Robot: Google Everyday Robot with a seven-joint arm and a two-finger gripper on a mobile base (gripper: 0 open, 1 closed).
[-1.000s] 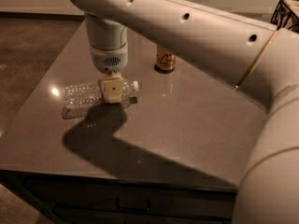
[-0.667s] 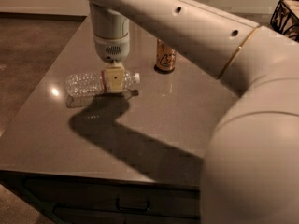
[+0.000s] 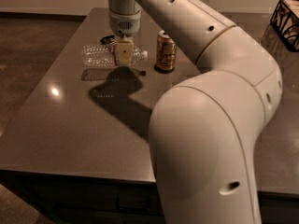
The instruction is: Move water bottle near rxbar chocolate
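Observation:
The water bottle (image 3: 100, 55) is clear and ribbed, with its white cap (image 3: 144, 55) pointing right. It hangs level a little above the table, and its shadow lies on the tabletop below. My gripper (image 3: 124, 55) comes down from above and is shut on the bottle near its neck; one pale finger (image 3: 124, 54) shows in front of it. The rxbar chocolate (image 3: 108, 39) is a small black wrapper just behind the bottle, mostly hidden by the bottle and the gripper.
A gold can (image 3: 165, 51) stands upright just right of the bottle's cap. A dark wire basket (image 3: 285, 17) sits at the far right. My arm (image 3: 205, 125) fills the right foreground. The grey table (image 3: 56, 125) ends at its front edge.
The gripper has carried the bottle up off the table and toward the far side, closer to the black wrapper and the gold can.

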